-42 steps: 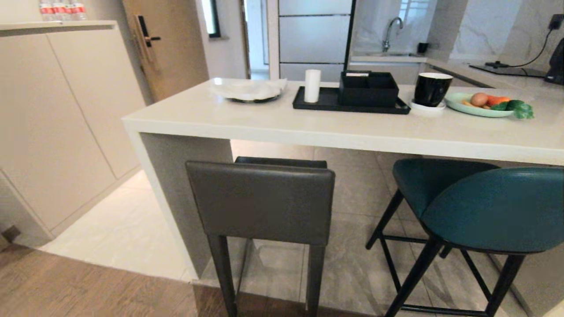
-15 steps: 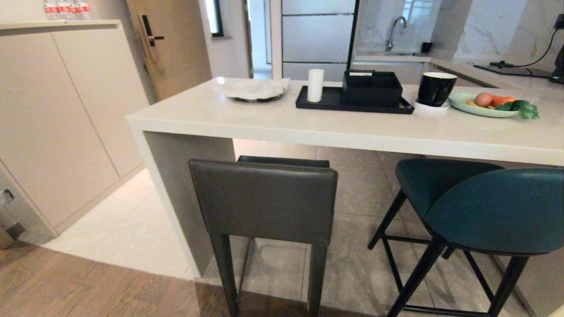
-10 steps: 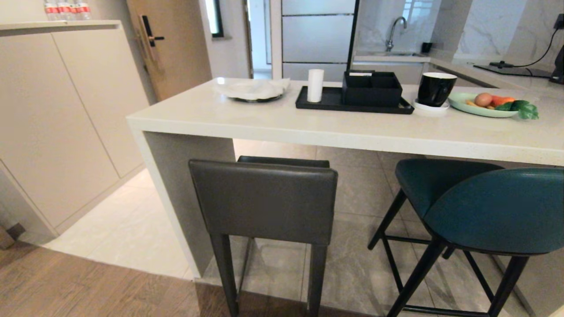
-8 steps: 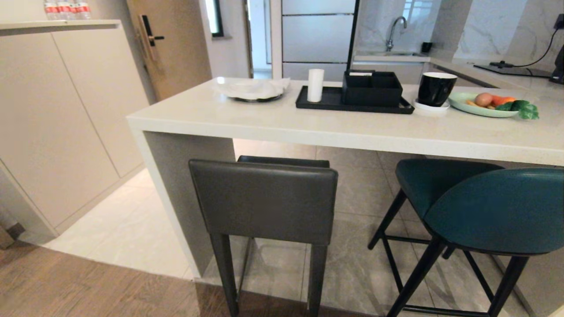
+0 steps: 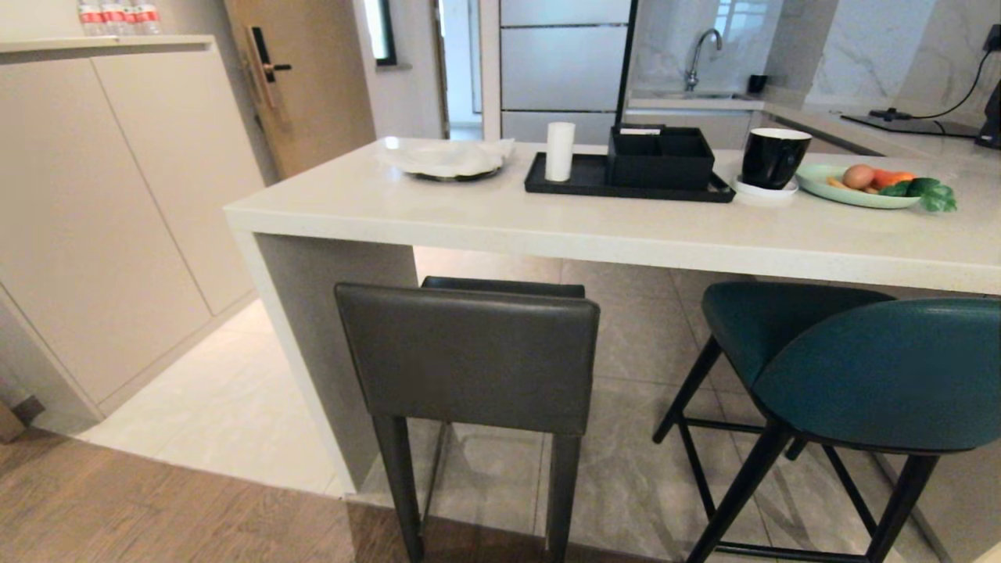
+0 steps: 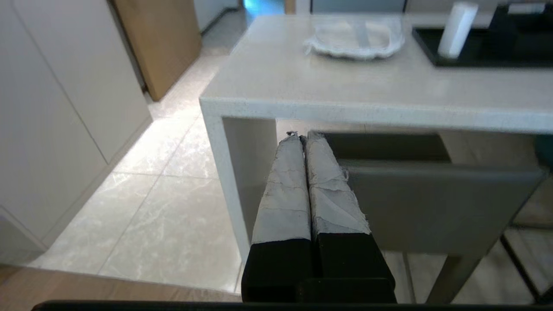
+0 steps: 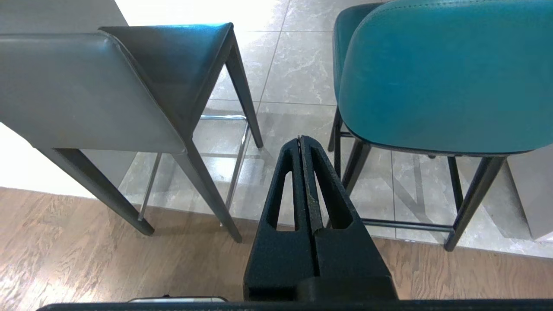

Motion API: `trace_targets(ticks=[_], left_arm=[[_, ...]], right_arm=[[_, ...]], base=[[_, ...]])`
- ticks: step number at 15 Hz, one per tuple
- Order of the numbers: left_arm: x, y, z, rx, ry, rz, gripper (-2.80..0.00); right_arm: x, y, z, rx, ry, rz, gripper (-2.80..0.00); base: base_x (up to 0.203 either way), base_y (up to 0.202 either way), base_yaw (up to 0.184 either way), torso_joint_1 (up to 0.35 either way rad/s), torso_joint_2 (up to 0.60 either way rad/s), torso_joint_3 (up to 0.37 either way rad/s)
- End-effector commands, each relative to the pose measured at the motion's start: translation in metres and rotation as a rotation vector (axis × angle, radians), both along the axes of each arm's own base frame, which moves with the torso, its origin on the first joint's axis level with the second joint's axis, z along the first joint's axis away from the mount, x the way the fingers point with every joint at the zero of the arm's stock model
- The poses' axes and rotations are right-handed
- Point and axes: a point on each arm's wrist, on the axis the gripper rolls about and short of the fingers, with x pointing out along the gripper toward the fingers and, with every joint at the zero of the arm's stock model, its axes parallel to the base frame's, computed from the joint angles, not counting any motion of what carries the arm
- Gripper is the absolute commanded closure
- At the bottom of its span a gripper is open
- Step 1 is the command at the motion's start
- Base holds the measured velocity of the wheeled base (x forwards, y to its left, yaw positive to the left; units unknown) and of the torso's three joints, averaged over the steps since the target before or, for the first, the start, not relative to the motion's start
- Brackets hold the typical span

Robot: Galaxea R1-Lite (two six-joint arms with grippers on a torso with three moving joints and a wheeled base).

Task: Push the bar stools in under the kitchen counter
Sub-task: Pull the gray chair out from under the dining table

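The closed left gripper (image 6: pixel 302 137) is being aimed at the dark-grey stool's backrest (image 6: pixel 436 203); it is best pushed squarely, mid-back, toward the kitchen counter (image 6: pixel 345 93).

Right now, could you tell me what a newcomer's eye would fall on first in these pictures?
Two bar stools stand backs toward the camera at the white kitchen counter: a boxy dark-grey stool near its left end and a teal stool to the right. On the counter sit a black tray, a black mug and a green plate of vegetables.
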Motion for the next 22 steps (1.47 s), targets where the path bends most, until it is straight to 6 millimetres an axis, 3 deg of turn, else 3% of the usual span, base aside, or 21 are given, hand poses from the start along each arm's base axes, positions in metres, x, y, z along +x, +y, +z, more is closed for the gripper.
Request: trace_targets(ticks=[1,4,6,8,10,12,17,20,22], left_arm=[[0.008,0.015,-0.011,-0.002,0.054,-0.052,0.00],[0.003,0.044,-0.047,-0.058,0.147,-0.090,0.00],[-0.001,0.055,-0.096,-0.141,0.236,-0.115,0.00],[-0.003,0.056,-0.138,-0.229,0.312,-0.157,0.00],[0.009,0.062,-0.156,-0.304,0.380,-0.209,0.00],[0.032,0.070,-0.169,-0.338,0.469,-0.232,0.00],[0.105,0.093,-0.207,-0.267,0.557,-0.208,0.00],[0.145,0.103,-0.240,-0.243,0.565,-0.234,0.00],[0.171,0.106,-0.264,-0.212,0.546,-0.262,0.00]], right_arm=[[0.000,0.000,-0.003,0.001,0.010,0.003,0.00],[0.005,0.002,-0.004,0.018,0.029,0.086,0.00],[0.010,0.006,-0.003,0.041,0.049,0.212,0.00],[0.027,0.012,-0.005,0.055,0.115,0.315,0.00],[0.051,0.024,-0.008,0.050,0.158,0.415,0.00],[0.077,0.046,-0.017,0.027,0.216,0.505,0.00],[0.116,0.116,-0.047,0.027,0.282,0.642,0.00],[0.130,0.139,-0.072,0.007,0.352,0.686,0.00],[0.150,0.156,-0.084,0.022,0.298,0.688,0.00]], base=[[0.000,0.000,0.000,0.000,0.00,0.000],[0.000,0.000,0.000,0.000,0.00,0.000],[0.000,0.000,0.000,0.000,0.00,0.000],[0.000,0.000,0.000,0.000,0.00,0.000],[0.000,0.000,0.000,0.000,0.00,0.000],[0.000,0.000,0.000,0.000,0.00,0.000],[0.000,0.000,0.000,0.000,0.00,0.000],[0.000,0.000,0.000,0.000,0.00,0.000],[0.000,0.000,0.000,0.000,0.00,0.000]])
